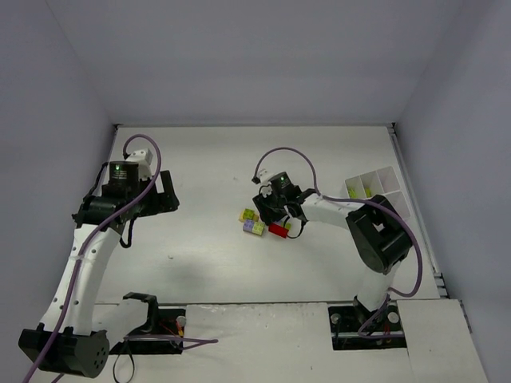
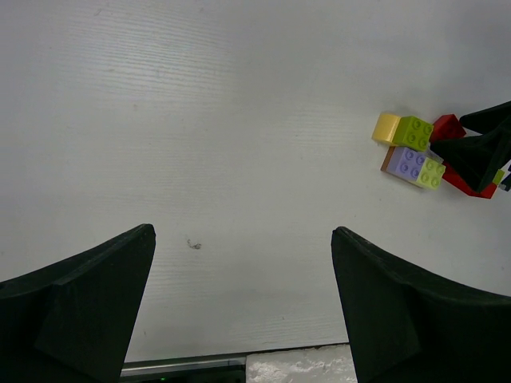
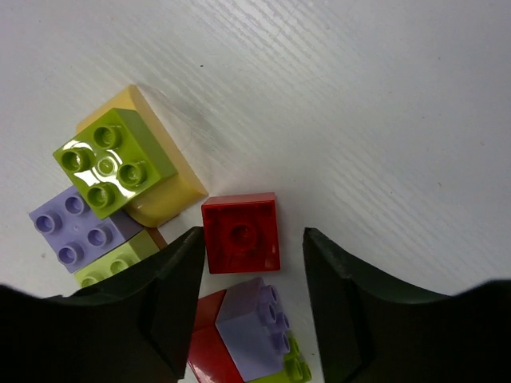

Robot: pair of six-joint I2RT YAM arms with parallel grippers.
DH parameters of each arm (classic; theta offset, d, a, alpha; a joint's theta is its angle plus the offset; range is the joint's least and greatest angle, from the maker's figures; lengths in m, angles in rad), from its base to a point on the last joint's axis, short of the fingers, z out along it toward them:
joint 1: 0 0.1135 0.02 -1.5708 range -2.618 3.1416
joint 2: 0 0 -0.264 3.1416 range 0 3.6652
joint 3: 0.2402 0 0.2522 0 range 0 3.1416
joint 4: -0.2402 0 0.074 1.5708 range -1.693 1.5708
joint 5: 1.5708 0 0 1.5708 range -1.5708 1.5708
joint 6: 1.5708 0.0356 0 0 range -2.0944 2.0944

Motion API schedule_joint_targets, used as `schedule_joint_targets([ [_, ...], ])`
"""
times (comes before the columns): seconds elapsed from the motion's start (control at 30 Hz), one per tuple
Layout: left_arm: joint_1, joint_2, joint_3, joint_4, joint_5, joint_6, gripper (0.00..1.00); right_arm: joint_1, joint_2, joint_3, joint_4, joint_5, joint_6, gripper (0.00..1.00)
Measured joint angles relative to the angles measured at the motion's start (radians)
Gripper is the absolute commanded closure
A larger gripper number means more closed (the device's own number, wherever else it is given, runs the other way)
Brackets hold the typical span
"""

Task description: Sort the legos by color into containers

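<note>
The legos lie in a loose cluster at mid-table (image 1: 259, 223). In the right wrist view, a red brick (image 3: 240, 232) lies studs down between the fingertips of my closing right gripper (image 3: 251, 235). Just in front of it a lavender brick (image 3: 251, 319) lies on its side on a red piece (image 3: 209, 355). To the left a lime brick (image 3: 112, 159) sits on a yellow one (image 3: 168, 195), beside a lavender (image 3: 76, 227) and lime (image 3: 120, 259) pair. The white divided tray (image 1: 383, 171) stands at the right and holds lime pieces (image 1: 353, 191). My left gripper (image 2: 243, 231) is open and empty, well left of the cluster (image 2: 411, 152).
Grey walls enclose the table on the left, back and right. The right arm's links (image 1: 375, 231) lie between the cluster and the tray. A small dark mark (image 2: 193, 244) is on the table under the left gripper. The table's front edge (image 2: 239, 363) shows below it.
</note>
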Motion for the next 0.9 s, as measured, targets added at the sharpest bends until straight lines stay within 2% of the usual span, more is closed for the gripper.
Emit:
schedule_joint_targets([
  [0.07,0.0,-0.002,0.0,-0.001,-0.003,0.001,0.15,0.0,0.0,0.0,0.006,0.011,0.0,0.65],
  [0.1,0.0,-0.003,0.0,-0.001,-0.004,0.001,0.15,0.0,0.0,0.0,0.011,0.016,0.001,0.78],
  [0.2,0.0,-0.004,0.0,-0.001,-0.005,0.001,0.15,0.0,0.0,0.0,0.024,0.037,0.001,0.95],
  [0.37,0.0,-0.004,0.0,-0.001,-0.006,0.001,0.15,-0.014,-0.032,-0.003,0.027,0.089,-0.008,0.99],
  [0.47,0.0,-0.004,0.0,-0.001,-0.006,0.001,0.15,-0.07,-0.11,-0.013,0.018,0.127,-0.016,0.99],
  [0.7,0.0,0.003,0.0,0.0,-0.003,0.001,0.15,-0.341,-0.331,-0.026,-0.001,0.281,-0.036,1.0],
  [0.8,0.0,0.01,0.0,0.001,-0.003,0.001,0.15,-0.449,-0.387,-0.051,-0.014,0.342,-0.033,1.0],
  [0.83,0.0,0.012,0.0,0.002,-0.002,0.001,0.15,-0.52,-0.41,-0.074,-0.036,0.366,-0.029,1.0],
  [0.9,0.0,0.016,0.0,0.003,0.0,0.001,0.15,-0.559,-0.412,-0.08,-0.047,0.38,-0.028,1.0],
])
